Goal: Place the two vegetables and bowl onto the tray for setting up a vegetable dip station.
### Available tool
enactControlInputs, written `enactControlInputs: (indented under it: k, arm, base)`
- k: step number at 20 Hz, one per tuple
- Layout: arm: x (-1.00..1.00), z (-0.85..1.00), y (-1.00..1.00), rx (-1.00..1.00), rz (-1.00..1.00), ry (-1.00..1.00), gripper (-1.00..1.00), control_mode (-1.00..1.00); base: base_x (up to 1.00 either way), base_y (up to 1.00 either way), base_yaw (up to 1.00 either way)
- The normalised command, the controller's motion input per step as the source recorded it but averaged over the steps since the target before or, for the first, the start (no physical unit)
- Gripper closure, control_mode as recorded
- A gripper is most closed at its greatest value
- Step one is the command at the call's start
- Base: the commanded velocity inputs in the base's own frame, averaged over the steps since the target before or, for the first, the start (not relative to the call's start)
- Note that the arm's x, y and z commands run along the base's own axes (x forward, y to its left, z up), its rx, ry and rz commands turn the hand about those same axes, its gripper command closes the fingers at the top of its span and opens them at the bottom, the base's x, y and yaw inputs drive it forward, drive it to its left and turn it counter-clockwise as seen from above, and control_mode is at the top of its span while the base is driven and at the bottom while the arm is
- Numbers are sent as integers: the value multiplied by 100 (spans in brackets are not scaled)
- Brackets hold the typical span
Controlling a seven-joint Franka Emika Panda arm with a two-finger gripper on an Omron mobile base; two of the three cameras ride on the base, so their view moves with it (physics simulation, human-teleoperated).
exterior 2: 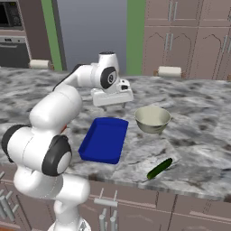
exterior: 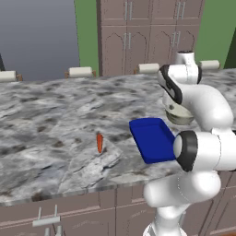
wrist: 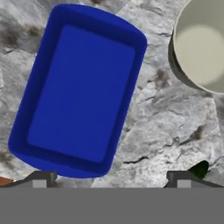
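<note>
Gripper point(exterior 2: 112, 106) agape above tray point(wrist: 78, 87) — nothing held

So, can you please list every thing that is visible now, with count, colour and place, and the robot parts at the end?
tray: one, bright blue, empty, middle of the counter near the front edge
bowl: one, cream-beige, on the counter on the tray's right, apart from it
carrot: one, orange-red, on the counter left of the tray
green vegetable: one, dark green, near the counter's front edge, in front of the bowl
counter: one, grey marble
cabinets: brown, behind the counter
gripper: one, open, high above the tray, holds nothing
</note>
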Motion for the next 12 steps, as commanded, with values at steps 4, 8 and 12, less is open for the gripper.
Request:
enactControlInputs:
  k: [4,8,12]
  arm:
    - [25,-20,-24,0,13,0,-100,-100]
    - [30,-20,-22,0,12,0,-100,-100]
    - [32,-23,-15,0,10,0,-100,-100]
  base:
    - [0,0,0]
    - [0,0,0]
    - [0,0,0]
